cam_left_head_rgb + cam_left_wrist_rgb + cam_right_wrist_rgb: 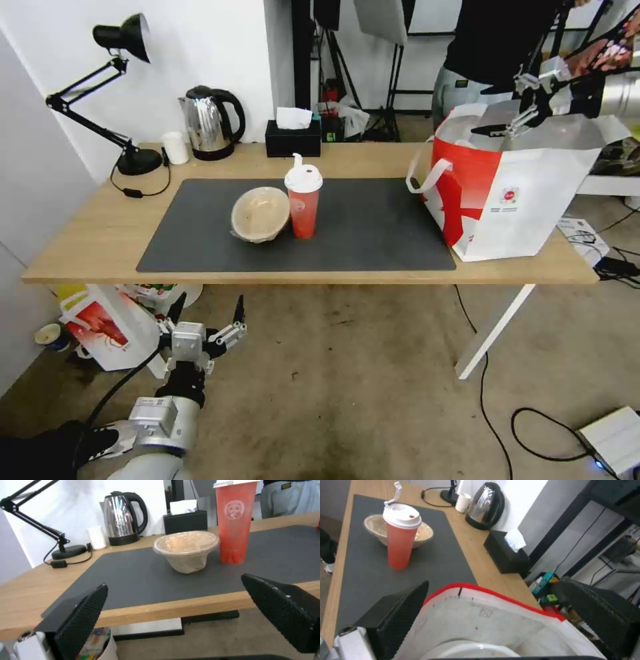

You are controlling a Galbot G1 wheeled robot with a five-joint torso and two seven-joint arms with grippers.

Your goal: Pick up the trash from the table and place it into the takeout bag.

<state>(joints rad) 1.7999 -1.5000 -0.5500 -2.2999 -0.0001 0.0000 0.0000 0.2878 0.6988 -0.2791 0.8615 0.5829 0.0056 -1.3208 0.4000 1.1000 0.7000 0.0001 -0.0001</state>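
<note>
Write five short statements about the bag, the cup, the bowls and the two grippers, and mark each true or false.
1. The red drink cup stands upright on the dark grey mat. True.
2. The right gripper is shut on the cup. False: it hangs open over the takeout bag.
3. The tan film-covered bowl sits beside the cup. True.
4. The left gripper is above the table. False: it is open, below the table's front edge.
5. A white round bowl lies inside the bag. True.

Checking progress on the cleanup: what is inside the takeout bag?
Inside the takeout bag, under the open right tool, a white round rim shows against the lining. Its contents and the bag's bottom are hidden.
</note>
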